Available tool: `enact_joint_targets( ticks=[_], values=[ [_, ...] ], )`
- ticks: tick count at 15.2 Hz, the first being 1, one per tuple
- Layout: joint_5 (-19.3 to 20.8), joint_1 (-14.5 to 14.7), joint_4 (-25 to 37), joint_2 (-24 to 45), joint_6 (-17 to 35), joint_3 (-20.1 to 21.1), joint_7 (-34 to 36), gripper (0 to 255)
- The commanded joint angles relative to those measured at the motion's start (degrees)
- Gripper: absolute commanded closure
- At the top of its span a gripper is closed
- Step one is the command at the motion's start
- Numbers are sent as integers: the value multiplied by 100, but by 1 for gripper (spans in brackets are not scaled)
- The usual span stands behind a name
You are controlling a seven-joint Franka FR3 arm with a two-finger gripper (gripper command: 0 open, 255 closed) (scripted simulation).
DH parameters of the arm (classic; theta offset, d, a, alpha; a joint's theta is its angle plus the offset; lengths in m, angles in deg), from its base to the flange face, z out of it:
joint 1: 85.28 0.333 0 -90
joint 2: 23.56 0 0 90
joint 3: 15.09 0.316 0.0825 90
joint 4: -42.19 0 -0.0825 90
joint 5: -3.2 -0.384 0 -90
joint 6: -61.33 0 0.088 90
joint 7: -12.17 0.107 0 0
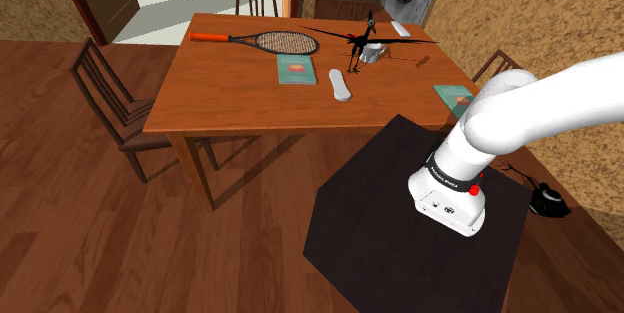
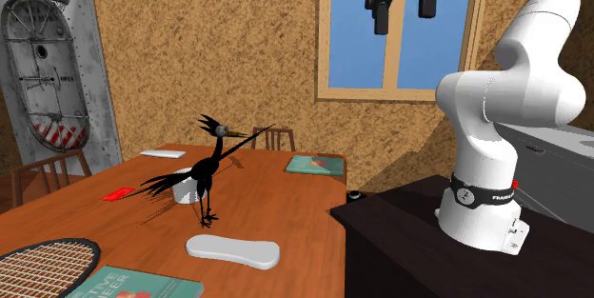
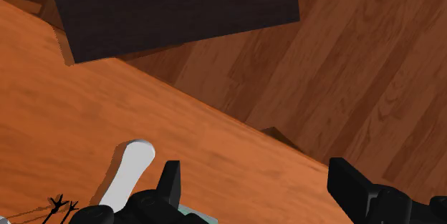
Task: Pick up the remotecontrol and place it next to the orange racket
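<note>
Claw (image 2: pixel 402 9) wide open, empty, high abv table (image 2: pixel 286 201); white remote (image 3: pixel 129 174) flat on it, below & off to one side.

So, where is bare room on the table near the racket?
Free: the wide tabletop patch bordered by the racket, the green book and the shoulder view's left and lower table edges. Crowded: around the black bird figure, cup and remote.

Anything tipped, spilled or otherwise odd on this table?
Nothing stands out. The racket, the white remote and the teal book beside it lie flat on the table; the black bird figure stands upright beside a cup. The gripper hangs high above, jaws open.
</note>
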Motion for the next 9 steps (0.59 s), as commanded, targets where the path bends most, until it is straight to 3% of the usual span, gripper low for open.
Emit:
enact_joint_targets(
  ticks=[1,9],
  values=[
    [0,0,0,0,0,0,0,0],
    [162,-224,-620,885,1453,-223,10,0]
  ],
)
